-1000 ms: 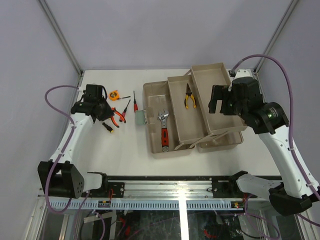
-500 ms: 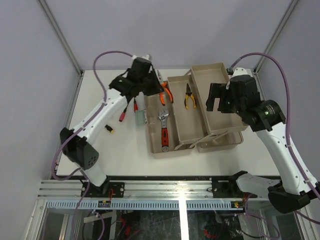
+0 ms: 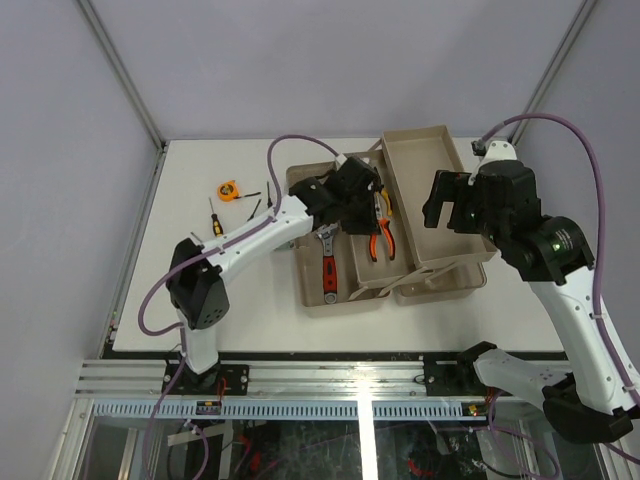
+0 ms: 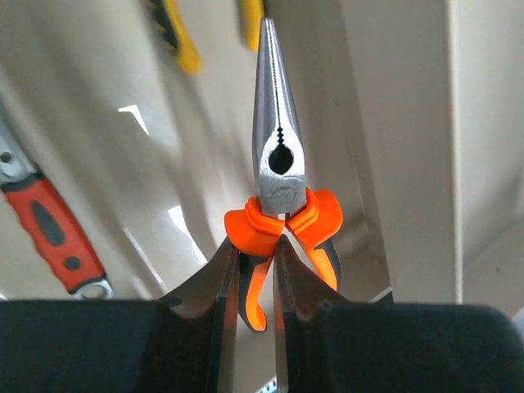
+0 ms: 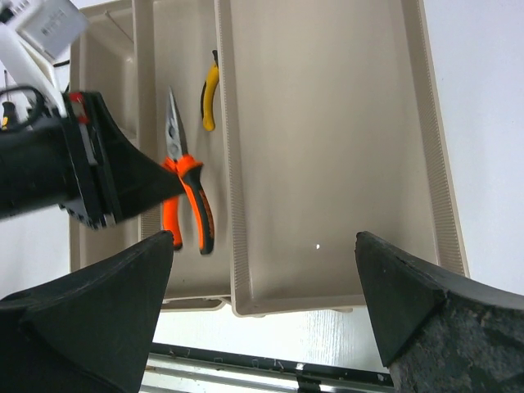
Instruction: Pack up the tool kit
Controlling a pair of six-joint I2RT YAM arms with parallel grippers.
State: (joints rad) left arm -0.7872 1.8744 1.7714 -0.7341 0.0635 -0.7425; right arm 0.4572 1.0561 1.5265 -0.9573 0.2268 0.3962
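Tool kit (image 3: 415, 165), smooth beige plastic, left fingers (image 4: 217, 286) pinching orange-gripped needle-nose pliers (image 4: 278, 164), right fingers (image 5: 106, 295) wide, seemingly empty.

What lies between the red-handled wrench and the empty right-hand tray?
Top view: the beige plastic middle tray, where the left tool grips orange-handled pliers beside yellow-handled pliers.

The white counter (image 3: 260, 315) carries the open beige toolbox (image 3: 425, 190) from its centre out toward 3 o'clock, its trays spread side by side. At about 10 o'clock lies the orange tape measure (image 3: 229, 189) (apart from the box), with a small screwdriver (image 3: 212, 214) near it, toward 9 o'clock.
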